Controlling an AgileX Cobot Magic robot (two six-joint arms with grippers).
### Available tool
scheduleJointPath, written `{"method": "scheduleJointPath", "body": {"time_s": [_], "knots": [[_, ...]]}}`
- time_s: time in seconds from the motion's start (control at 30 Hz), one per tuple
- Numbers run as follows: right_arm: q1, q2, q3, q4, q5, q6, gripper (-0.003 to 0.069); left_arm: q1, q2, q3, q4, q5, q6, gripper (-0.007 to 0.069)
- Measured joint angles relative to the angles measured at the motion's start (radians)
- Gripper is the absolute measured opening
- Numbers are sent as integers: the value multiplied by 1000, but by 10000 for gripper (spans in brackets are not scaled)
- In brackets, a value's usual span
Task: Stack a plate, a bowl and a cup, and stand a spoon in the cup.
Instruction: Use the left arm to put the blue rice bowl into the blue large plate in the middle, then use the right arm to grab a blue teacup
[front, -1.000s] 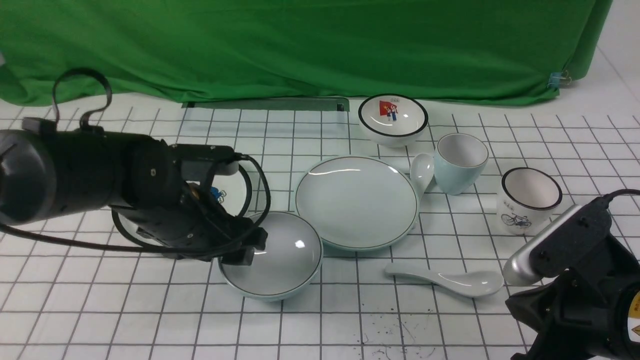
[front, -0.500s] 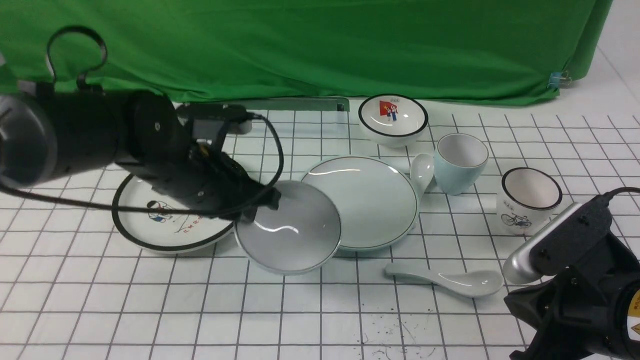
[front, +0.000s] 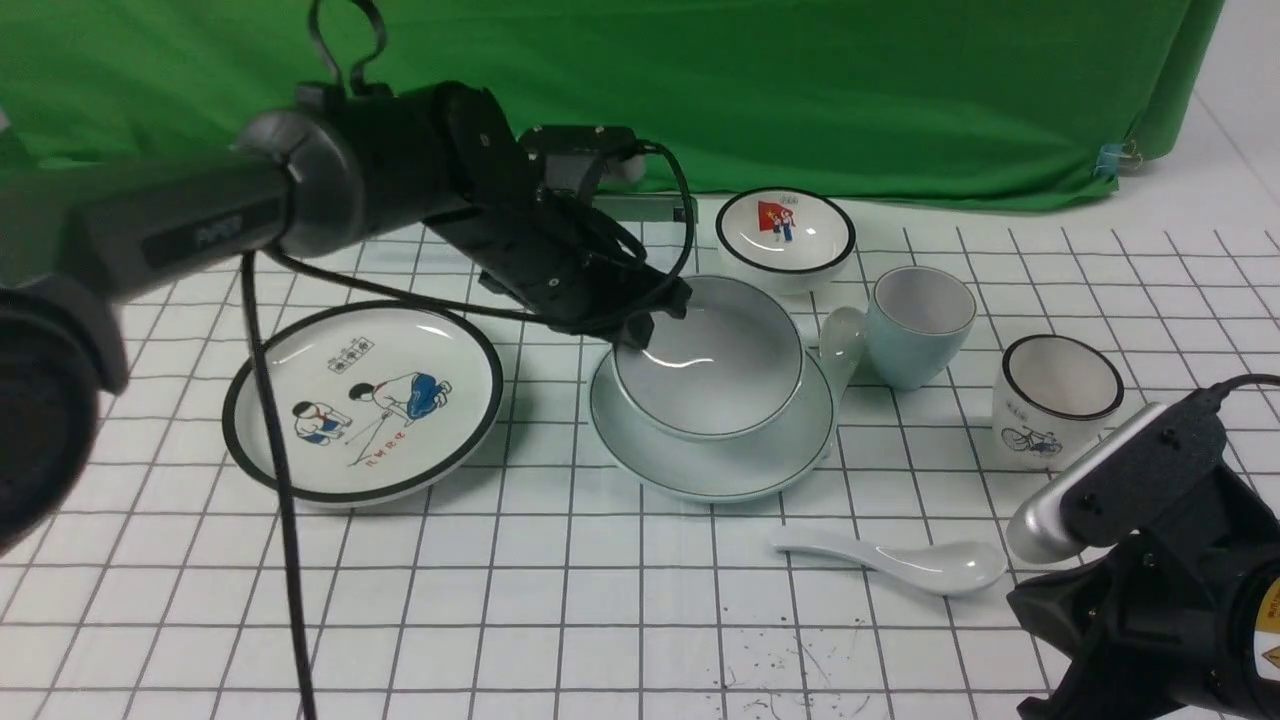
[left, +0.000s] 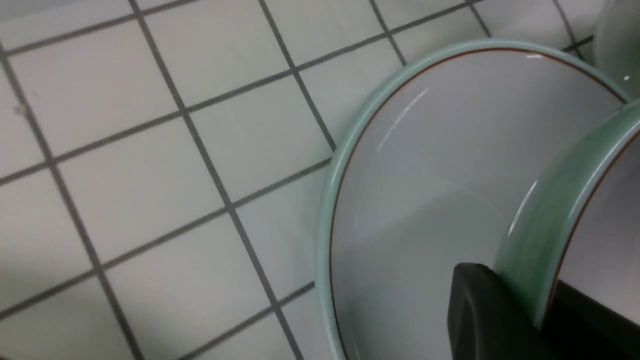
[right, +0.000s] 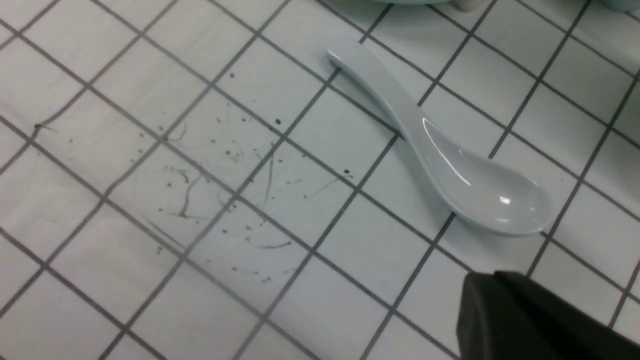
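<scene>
The cartoon plate (front: 360, 400) lies at the left. The left gripper (front: 645, 322) is clamped on the left rim of the bowl (front: 715, 370), which is tilted over the plate (front: 700, 475); contact between them cannot be determined. The cup (front: 915, 325) stands upright just right of the plate. The spoon (front: 900, 565) lies flat in front of the plate, near the right gripper (right: 500, 305), whose fingers are together.

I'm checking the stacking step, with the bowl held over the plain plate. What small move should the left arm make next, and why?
Probably ease the bowl down and level it onto the middle of the plate. The left gripper has its jaws shut on the bowl's rim. The bowl hangs tilted, roughly over the plate's centre, and it does not look seated flat yet.
</scene>
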Motion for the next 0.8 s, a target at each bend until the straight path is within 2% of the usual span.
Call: {"method": "scheduleJointPath", "body": {"time_s": [0.3, 0.4, 0.5, 0.53, 0.57, 0.6, 0.63, 0.67, 0.7, 0.73, 0.8], "knots": [[0, 0, 0, 0, -1, 8, 41, 1, 72, -47, -13, 48, -12, 5], [0, 0, 0, 0, -1, 12, 46, 1, 72, -47, -12, 55, -16, 61], [0, 0, 0, 0, -1, 52, 64, 1, 69, -48, -12, 54, -19, 167], [0, 2, -1, 0, 6, 61, 86, 1, 62, -48, -11, 54, -19, 236], [0, 3, -4, 0, 9, 67, 90, 1, 62, -48, -10, 53, -19, 236], [0, 13, -22, 0, 45, 73, 139, 1, 44, -48, 1, 53, -21, 318], [-3, 22, -44, 0, 76, 74, 180, 1, 25, -48, 11, 54, -23, 369], [-4, 24, -49, 0, 89, 74, 189, 1, 16, -48, 14, 54, -24, 388], [-16, 39, -93, 0, 126, 74, 254, 1, -26, -48, 46, 62, -26, 445], [-35, 55, -132, 0, 155, 73, 309, 1, -63, -48, 70, 72, -28, 475], [-68, 75, -193, 0, 173, 61, 357, 1, -116, -48, 103, 89, -38, 497]]}}
